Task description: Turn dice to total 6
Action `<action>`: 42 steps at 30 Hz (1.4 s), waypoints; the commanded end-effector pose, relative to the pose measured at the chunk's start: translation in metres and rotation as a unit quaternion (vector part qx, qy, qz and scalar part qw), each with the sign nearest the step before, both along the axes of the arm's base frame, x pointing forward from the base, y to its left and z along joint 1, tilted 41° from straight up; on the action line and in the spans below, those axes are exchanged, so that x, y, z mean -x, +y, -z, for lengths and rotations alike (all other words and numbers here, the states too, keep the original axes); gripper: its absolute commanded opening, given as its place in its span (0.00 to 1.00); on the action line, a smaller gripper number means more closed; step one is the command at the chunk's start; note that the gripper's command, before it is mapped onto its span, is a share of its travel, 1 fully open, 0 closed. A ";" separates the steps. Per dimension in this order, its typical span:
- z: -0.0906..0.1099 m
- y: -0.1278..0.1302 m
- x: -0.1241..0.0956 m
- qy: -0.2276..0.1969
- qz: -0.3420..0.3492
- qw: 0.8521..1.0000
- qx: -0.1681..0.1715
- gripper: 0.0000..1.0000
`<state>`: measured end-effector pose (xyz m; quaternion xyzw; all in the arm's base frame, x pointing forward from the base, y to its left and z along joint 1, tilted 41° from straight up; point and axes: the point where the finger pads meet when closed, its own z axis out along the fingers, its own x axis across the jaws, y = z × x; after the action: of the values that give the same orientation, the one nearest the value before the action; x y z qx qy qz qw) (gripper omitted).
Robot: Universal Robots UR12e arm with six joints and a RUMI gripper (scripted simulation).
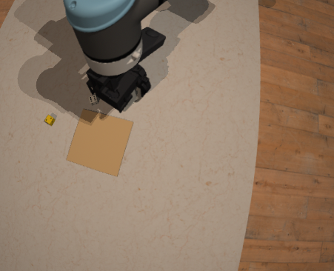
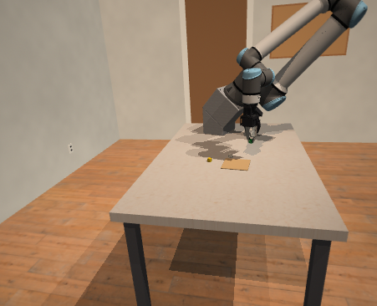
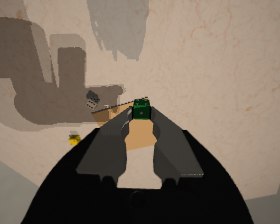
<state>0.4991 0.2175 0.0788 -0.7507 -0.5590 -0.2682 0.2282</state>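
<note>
Green die (image 2: 251,141) (image 3: 141,109) between the fingertips of the gripper (image 1: 131,104) (image 2: 252,140) (image 3: 141,107).

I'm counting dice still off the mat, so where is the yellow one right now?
In the top view, the yellow die sits on the table, just left of the orange mat.

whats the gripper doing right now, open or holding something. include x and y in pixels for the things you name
Gripper (image 1: 128,107) (image 2: 251,140) (image 3: 141,107): closed on the green die (image 2: 251,141) (image 3: 141,109), one jaw on each side.
</note>
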 end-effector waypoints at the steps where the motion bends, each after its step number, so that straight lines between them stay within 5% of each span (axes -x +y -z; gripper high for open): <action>1: -0.004 -0.003 0.001 0.000 0.000 1.000 0.000 0.03; 15: -0.003 -0.005 -0.001 -0.005 -0.006 1.000 0.001 0.03; 29: 0.027 -0.056 -0.045 -0.138 -0.161 0.977 0.032 0.03; 42: 0.033 -0.065 -0.052 -0.159 -0.186 0.969 0.036 0.03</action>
<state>0.5498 0.1537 0.0459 -0.5906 -0.7262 -0.3156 0.1555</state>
